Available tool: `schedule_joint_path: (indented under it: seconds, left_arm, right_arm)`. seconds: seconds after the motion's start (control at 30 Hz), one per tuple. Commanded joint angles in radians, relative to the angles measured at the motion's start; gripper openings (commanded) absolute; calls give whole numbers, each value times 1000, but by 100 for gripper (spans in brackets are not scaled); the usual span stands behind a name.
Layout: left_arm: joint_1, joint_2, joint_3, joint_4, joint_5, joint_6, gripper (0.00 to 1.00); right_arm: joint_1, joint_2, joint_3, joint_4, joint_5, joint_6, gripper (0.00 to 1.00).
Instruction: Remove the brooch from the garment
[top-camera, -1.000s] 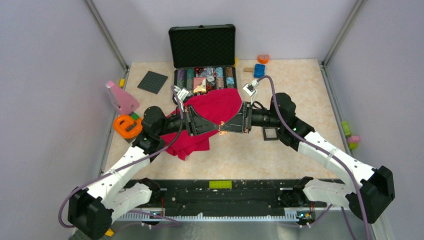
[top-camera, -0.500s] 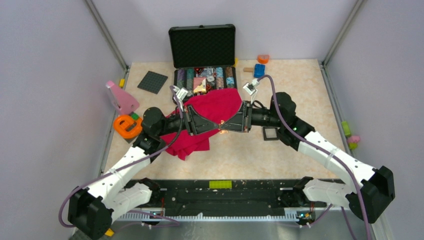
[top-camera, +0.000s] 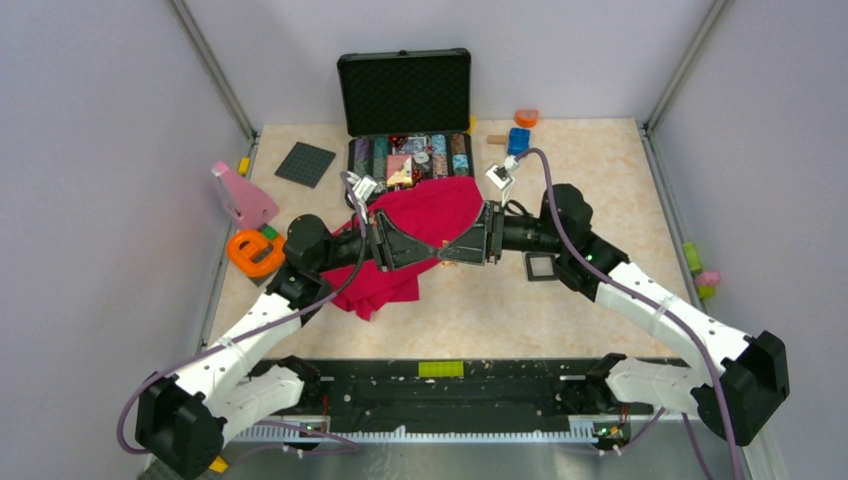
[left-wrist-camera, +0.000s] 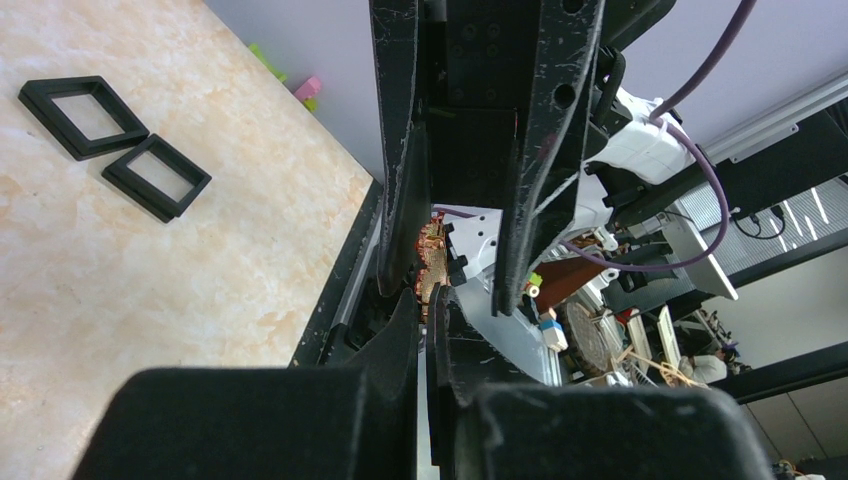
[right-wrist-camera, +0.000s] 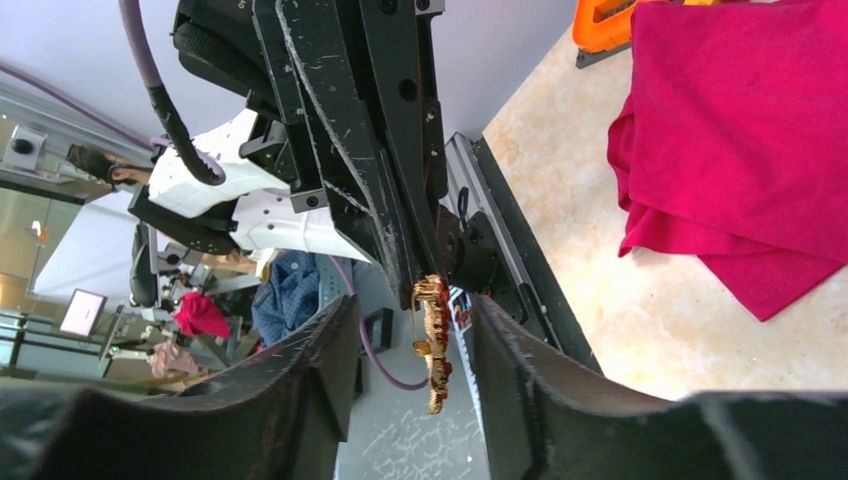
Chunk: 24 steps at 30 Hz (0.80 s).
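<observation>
**Brooch off the garment, hanging from a slender pinch**

The left claw was clenched on the brooch, holding it in the air just off the near edge of the garment. The right claw stood released, one finger on either side of the ornament. The hold looked slight, and a brush from a right finger backing away could knock the brooch onto the table or into the folds. Bare table lay open on the garment's near side. An open case crowded its far side, a black frame its right and an orange toy its left.
</observation>
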<state>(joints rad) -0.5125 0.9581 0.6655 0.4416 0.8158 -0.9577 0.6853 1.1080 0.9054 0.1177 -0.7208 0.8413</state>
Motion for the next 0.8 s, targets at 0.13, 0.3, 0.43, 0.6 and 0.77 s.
schedule_joint_path:
  seconds: [0.13, 0.3, 0.43, 0.6, 0.77]
  left_arm:
    - [0, -41, 26, -54, -48, 105, 0]
    - [1, -46, 33, -165, -113, 190, 0]
    - [-9, -21, 26, -188, -145, 227, 0]
    - [-113, -52, -1, -194, -266, 542, 0]
    - [-187, -140, -146, 33, -386, 930, 0]
  right_arm:
    - [-32, -101, 66, -173, 108, -101, 56]
    - [-47, -185, 45, -329, 284, -181, 68]
    - [-47, -235, 48, -486, 479, -228, 85]
    - [-47, -250, 46, -613, 616, -162, 81]
    - [-47, -312, -6, -658, 693, 159, 70]
